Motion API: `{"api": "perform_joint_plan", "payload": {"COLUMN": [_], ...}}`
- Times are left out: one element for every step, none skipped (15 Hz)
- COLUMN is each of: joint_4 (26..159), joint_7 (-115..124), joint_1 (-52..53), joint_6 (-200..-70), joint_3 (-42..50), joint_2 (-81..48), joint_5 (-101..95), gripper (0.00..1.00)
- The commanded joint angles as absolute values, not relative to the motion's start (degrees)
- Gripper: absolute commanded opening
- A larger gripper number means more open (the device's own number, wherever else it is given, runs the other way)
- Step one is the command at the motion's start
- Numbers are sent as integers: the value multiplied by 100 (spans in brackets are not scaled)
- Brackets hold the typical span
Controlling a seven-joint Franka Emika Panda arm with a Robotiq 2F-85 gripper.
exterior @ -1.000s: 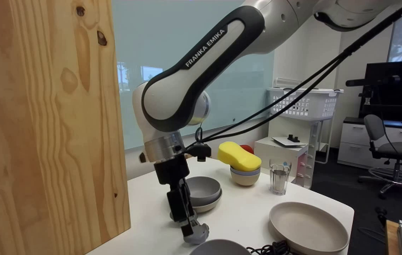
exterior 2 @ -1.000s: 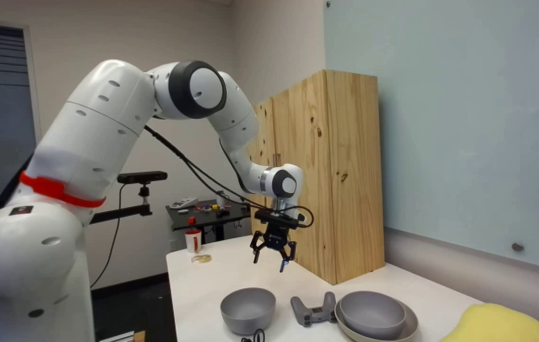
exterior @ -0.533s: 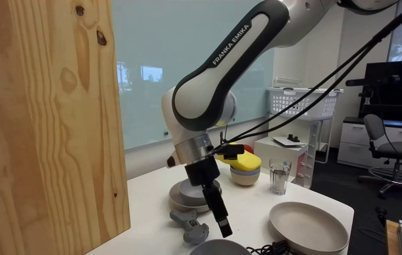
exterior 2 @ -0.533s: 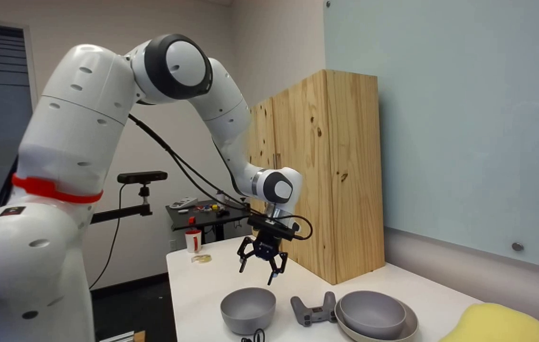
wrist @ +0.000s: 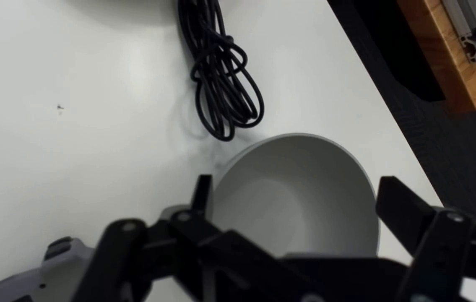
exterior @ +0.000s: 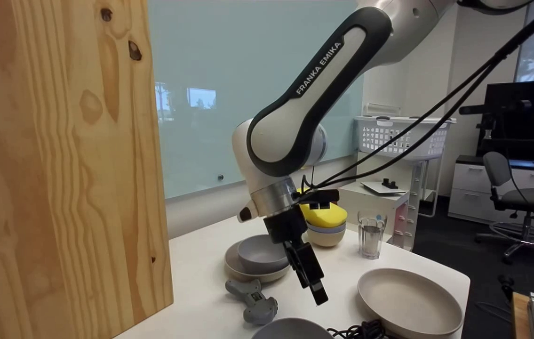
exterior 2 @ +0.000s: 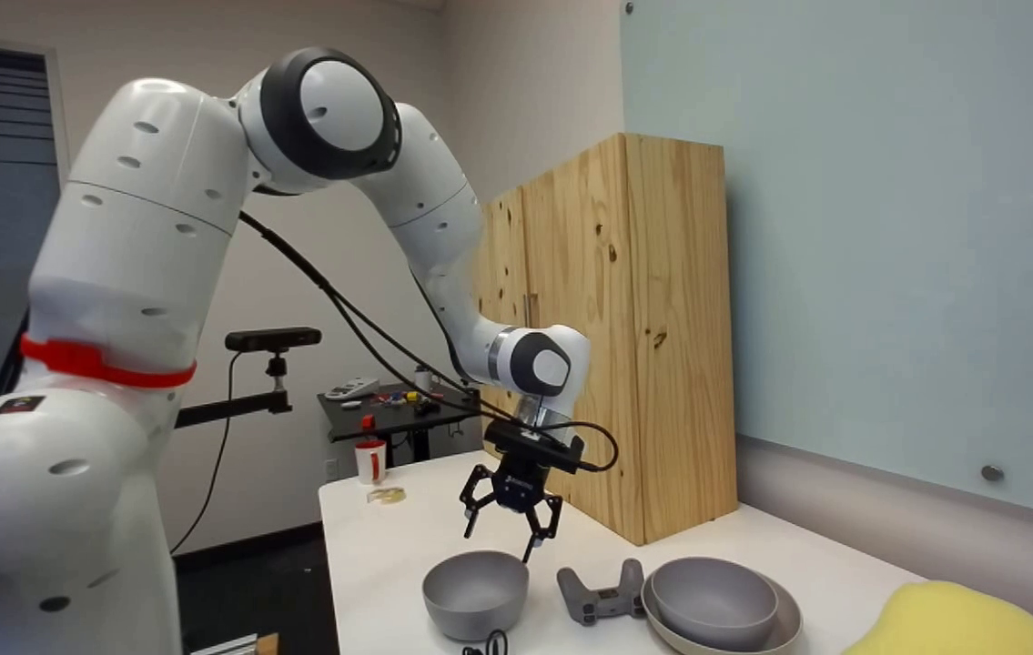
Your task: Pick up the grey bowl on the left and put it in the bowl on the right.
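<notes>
The grey bowl [exterior 2: 476, 596] stands upright on the white table at the left in an exterior view. Only its upper part [exterior: 291, 329] shows at the bottom edge of an exterior view. In the wrist view its inside [wrist: 292, 188] lies between my two fingertips, partly hidden by the gripper. My gripper [exterior 2: 498, 546] is open and empty, above the bowl's rim level. A second grey bowl [exterior 2: 714, 600] sits inside a beige bowl [exterior 2: 789, 623] to the right; this pair also shows behind the gripper in an exterior view [exterior: 259, 254]. A wide beige bowl [exterior: 410, 301] stands apart.
A grey game controller [exterior 2: 602, 596] lies between the grey bowl and the stacked bowls. A black cable bundle [wrist: 221, 75] lies beside the grey bowl. A glass [exterior: 371, 238], a yellow sponge [exterior: 325, 214] on small bowls, and a wooden cabinet [exterior: 83, 165] stand around.
My open gripper has moved away from over the controller and lower, towards the grey bowl. The bowls and controller have not moved.
</notes>
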State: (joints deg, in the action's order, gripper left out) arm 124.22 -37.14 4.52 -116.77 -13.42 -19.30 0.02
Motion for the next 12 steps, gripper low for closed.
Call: {"api": "perform_joint_plan", "payload": {"joint_4": [12038,11913,11767,11637,11546,11449,11365,11269,11168,11074,10974,10879], "joint_7": [-3993,-4026,-4016,-3977,-3950,-3904,-3863,-3823,-3792,-3788,-3794,-3765], "joint_1": [464,469,475,481,476,479,493,502,503,503,498,510], "joint_6": [-11478,-11416,-11398,-11356,-11329,-11296,-11257,-11203,-11134,-11055,-10971,-10888], "joint_3": [-1222,-1212,-1201,-1196,-1190,-1181,-1172,-1162,-1159,-1150,-1146,-1137], "joint_2": [-2274,-2365,-2493,-2611,-2698,-2811,-2936,-3083,-3204,-3324,-3431,-3519], "joint_5": [-253,-272,-283,-266,-252,-248,-266,-274,-258,-277,-280,-294], "gripper": [100,100,100,100,100,100,100,100,100,100,100,100]}}
